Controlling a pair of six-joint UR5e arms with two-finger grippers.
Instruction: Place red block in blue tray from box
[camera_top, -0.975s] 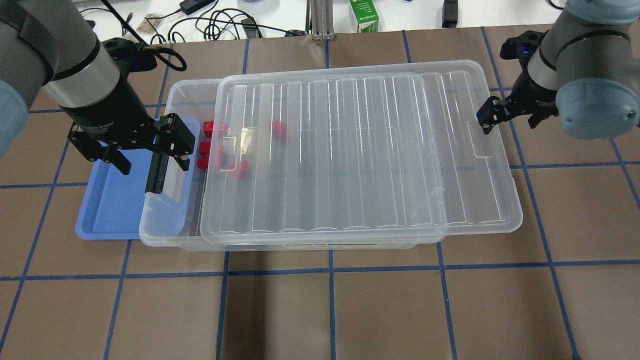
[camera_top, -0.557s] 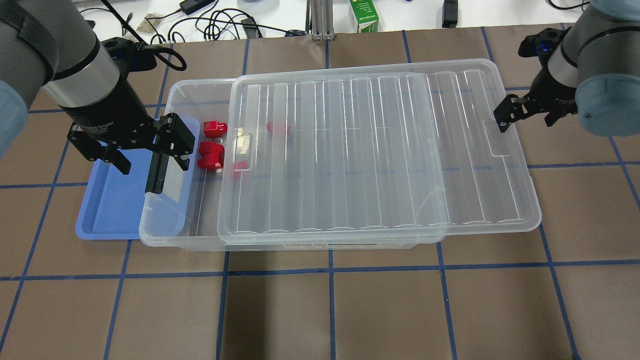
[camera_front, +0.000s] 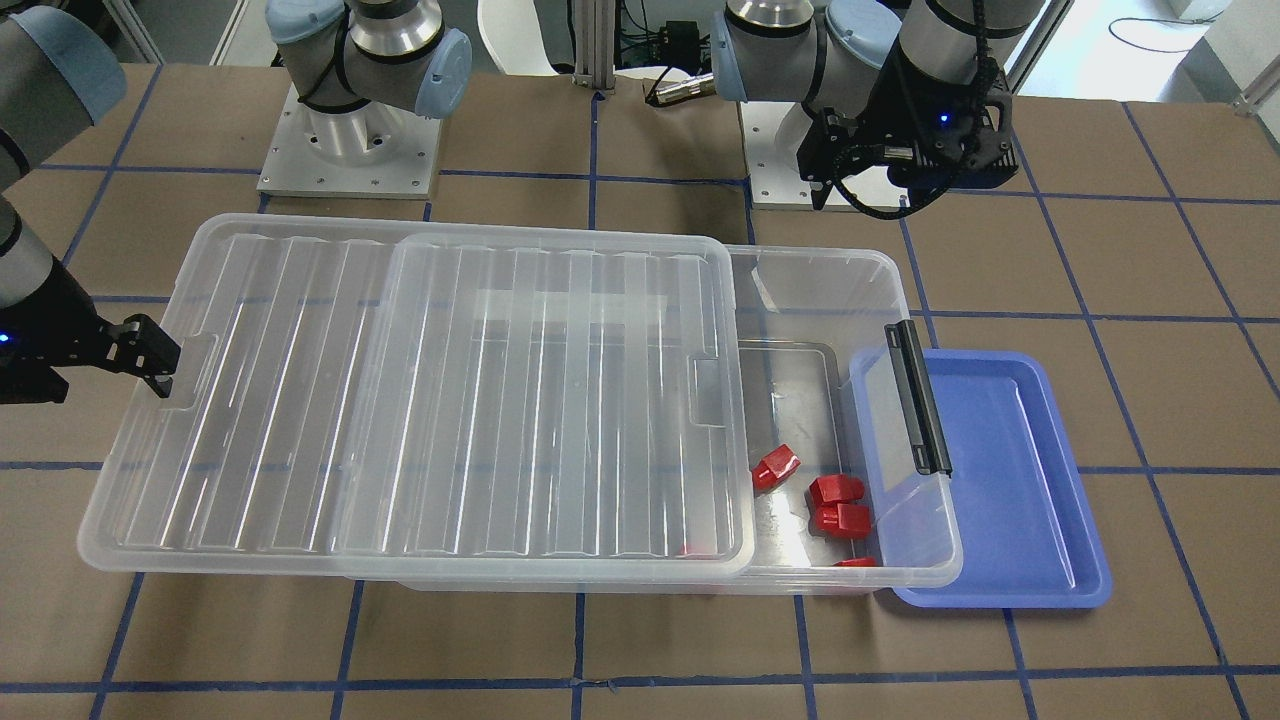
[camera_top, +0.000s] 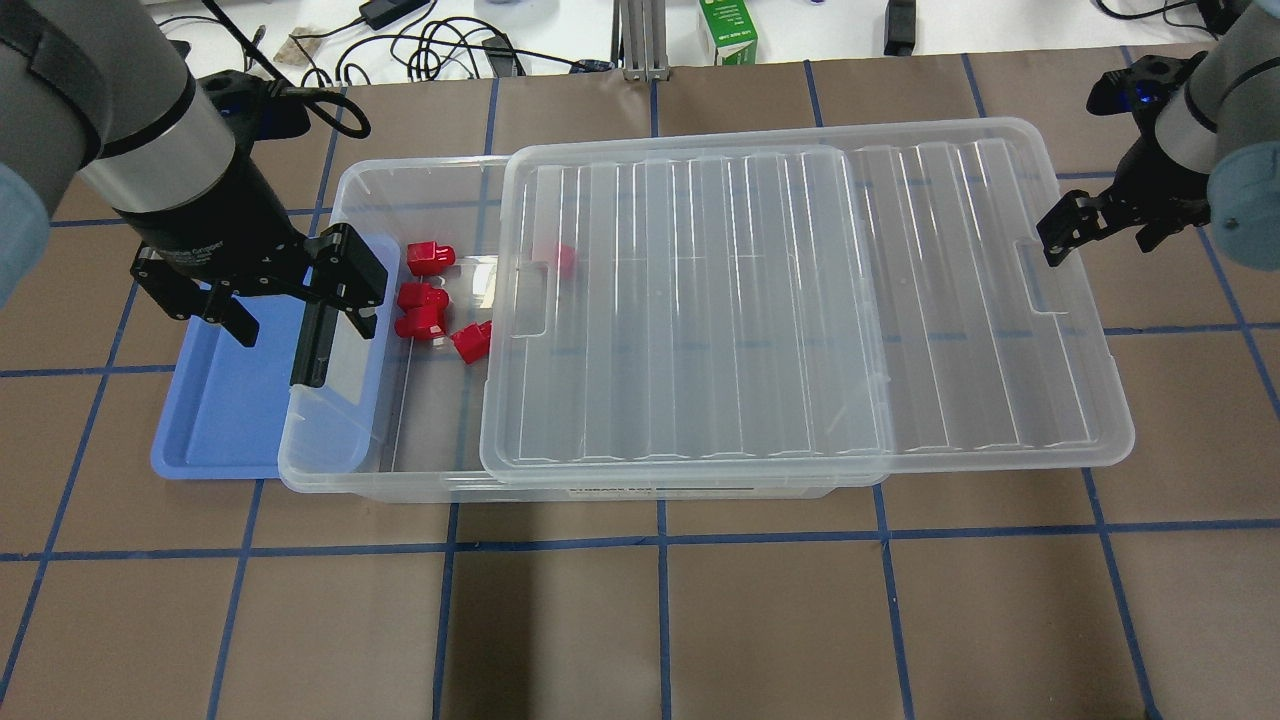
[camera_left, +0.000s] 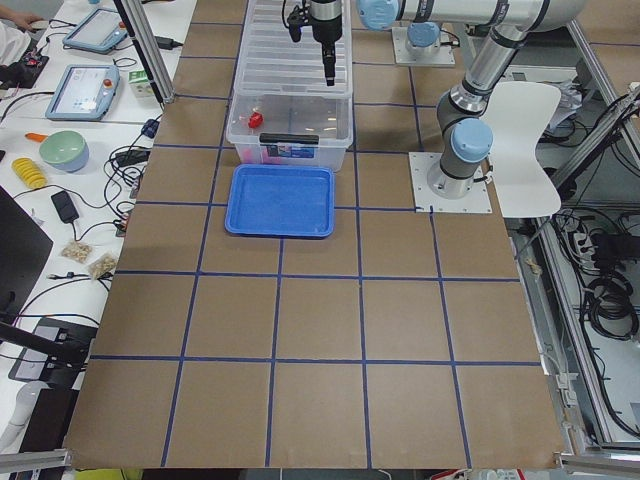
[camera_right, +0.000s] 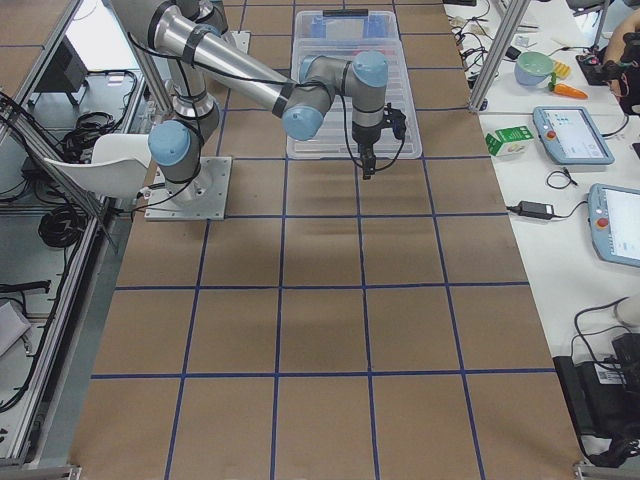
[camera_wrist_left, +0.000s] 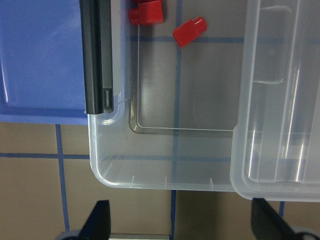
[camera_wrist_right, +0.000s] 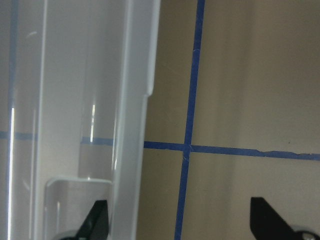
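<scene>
The clear box (camera_top: 330, 470) lies across the table with its ribbed lid (camera_top: 800, 300) slid off to the right, overhanging that end. Several red blocks (camera_top: 420, 296) lie in the uncovered left end, and one (camera_top: 562, 258) shows through the lid. They also show in the front view (camera_front: 835, 489) and the left wrist view (camera_wrist_left: 189, 31). The blue tray (camera_top: 220, 420) sits empty, partly under the box's left end with its black latch (camera_top: 308, 345). My left gripper (camera_top: 285, 300) hangs open above the latch. My right gripper (camera_top: 1060, 235) is open, with the lid's right rim (camera_wrist_right: 135, 125) between its fingers.
Cables and a green carton (camera_top: 727, 30) lie beyond the table's back edge. The two arm bases (camera_front: 350, 150) stand behind the box in the front view. Brown mat with blue grid lines (camera_top: 660, 540) runs in front of the box.
The lid has slid to the right together with my right gripper, uncovering more of the box's left end and more red blocks. My left gripper has stayed put.
</scene>
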